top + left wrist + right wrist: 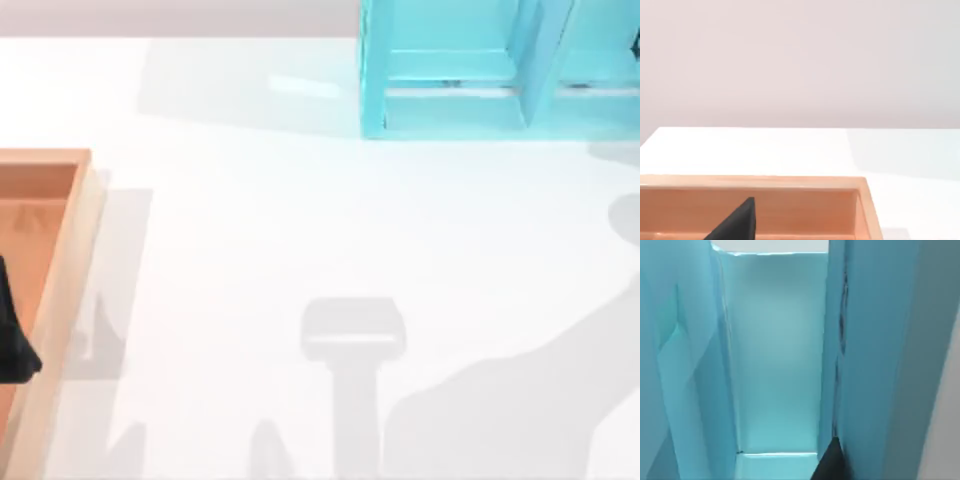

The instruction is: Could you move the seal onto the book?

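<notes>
seal and book: i cannot place either one on the table from these frames, so the move reads as not done, and likely not begun; finding the seal and gripping it, then carrying it to the book, all look left to do.

near to far. white table point(300, 230) carries soft grey shadows along its near edge and toward the near right.

near left: one wooden tray point(62, 290), open-topped, with a dark tapered finger of the left gripper point(14, 345) sitting over its inside. left wrist view has that same dark finger tip point(737, 222) above the tray's wall point(790, 210). whether this gripper is released or clenched, i cannot tell.

far right: one light cyan shelf unit point(450, 100), with dividers. right wrist view looks close into a cyan compartment point(775, 365), a dark fingertip point(829, 462) at the edge beside a divider panel; so the right gripper seems to sit up close to the shelf. its grasp, cannot tell.

count: trays one, shelf units one, dark finger tips two.
</notes>
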